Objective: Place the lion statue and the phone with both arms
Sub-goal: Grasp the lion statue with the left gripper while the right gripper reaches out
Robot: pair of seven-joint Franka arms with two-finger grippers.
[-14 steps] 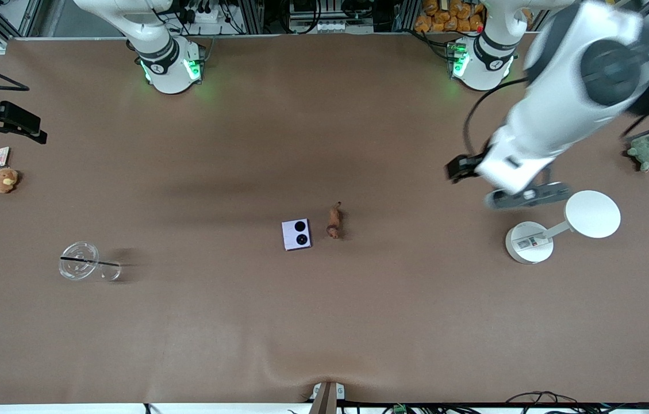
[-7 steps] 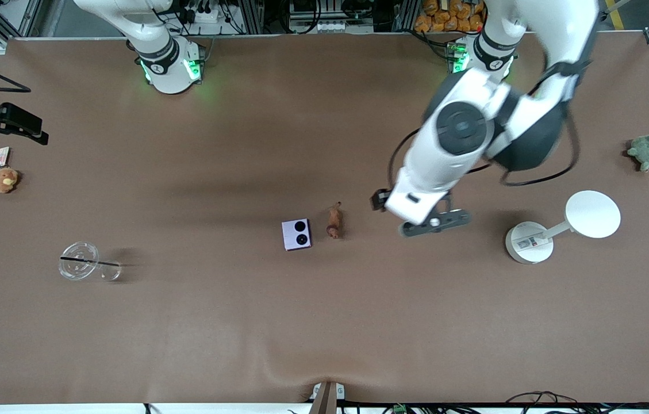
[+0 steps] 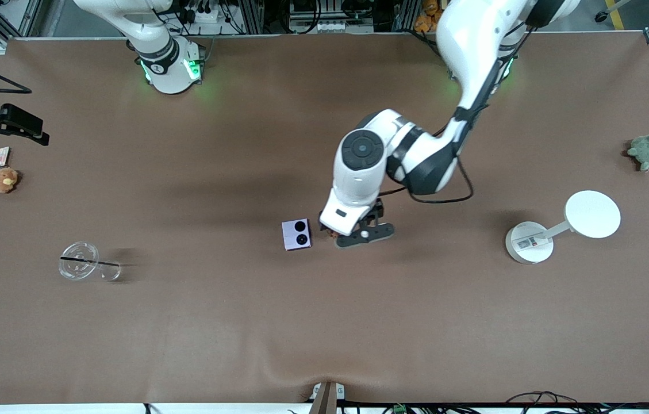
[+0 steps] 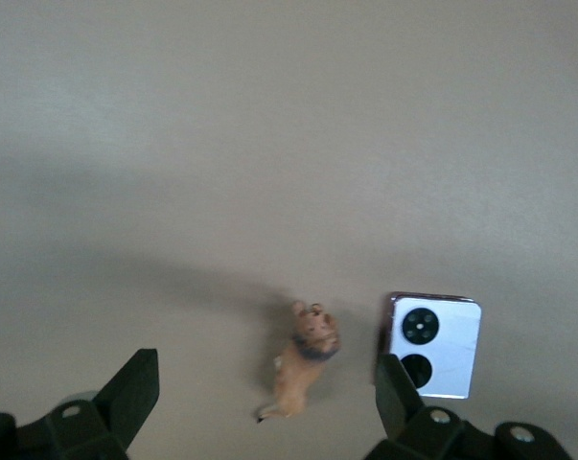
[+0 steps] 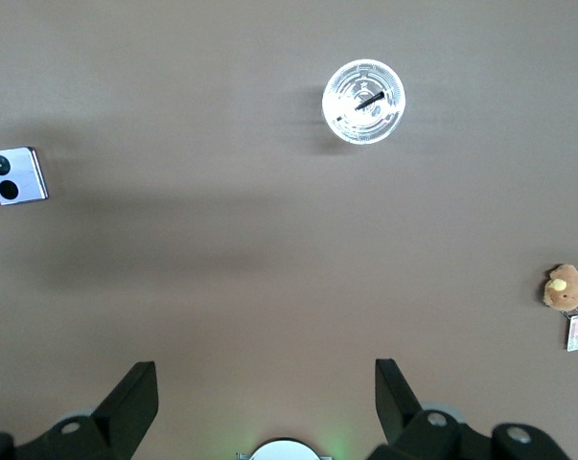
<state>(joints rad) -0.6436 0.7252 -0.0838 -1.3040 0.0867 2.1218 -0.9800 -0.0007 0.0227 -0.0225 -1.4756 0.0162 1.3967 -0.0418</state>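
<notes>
Left gripper (image 4: 265, 407) fingers (image 4: 135, 388) wide open, up over the lion statue (image 4: 303, 359), holding nothing. Lion lying on the brown desk (image 3: 324, 322), just beside the phone (image 3: 296, 234), not touching. Right gripper (image 5: 265, 407) fingers also spread open and empty, waiting high at the right arm's end, well apart from both.
</notes>
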